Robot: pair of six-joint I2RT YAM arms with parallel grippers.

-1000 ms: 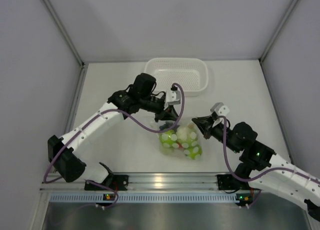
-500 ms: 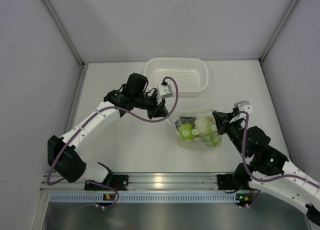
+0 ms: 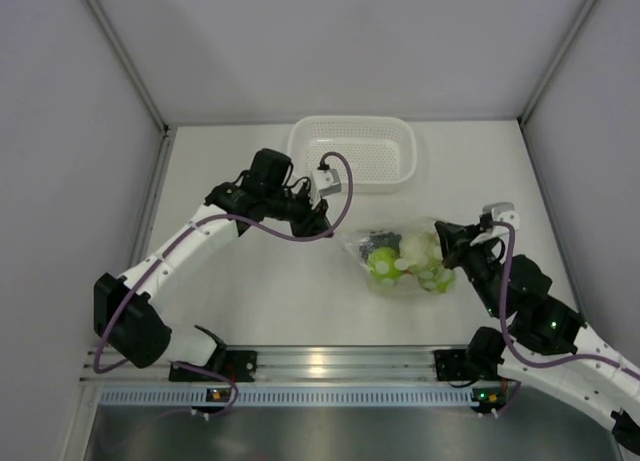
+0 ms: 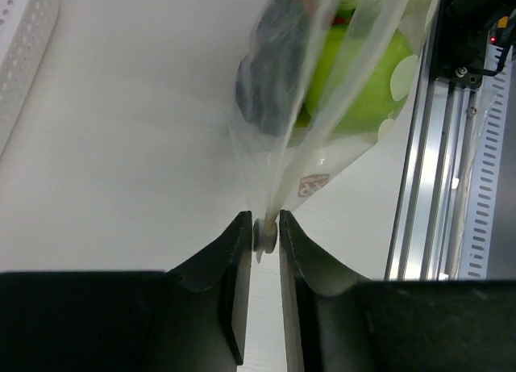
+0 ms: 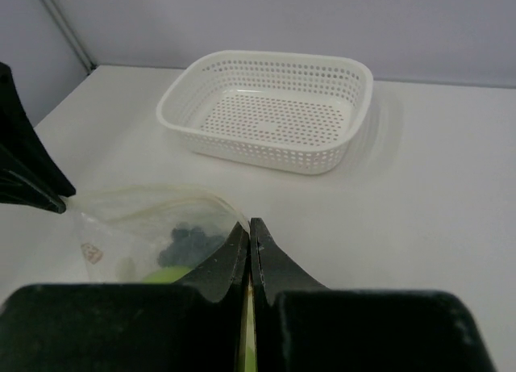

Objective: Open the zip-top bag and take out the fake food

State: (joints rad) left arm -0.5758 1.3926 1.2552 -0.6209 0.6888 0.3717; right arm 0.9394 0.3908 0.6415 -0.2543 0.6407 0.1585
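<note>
Okay, pinching the zip-top bag (image 3: 400, 266) from both ends. Clamped on one corner by the zip strip with the left gripper (image 4: 264, 231), squeezed tight on the opposite edge with the right gripper (image 5: 249, 233). Stretched between them, near the white basket (image 3: 352, 151) but apart from it. Full of the fake food (image 3: 383, 264): green fruit (image 4: 363, 89), dark grapes (image 4: 270, 73), all inside.

Basket (image 3: 352, 153) blocks far centre; zip-top bag (image 3: 400, 256) stretched across centre-right; left arm (image 3: 200, 231) bars left-centre; open table (image 3: 290, 301) between bag and near rail.
</note>
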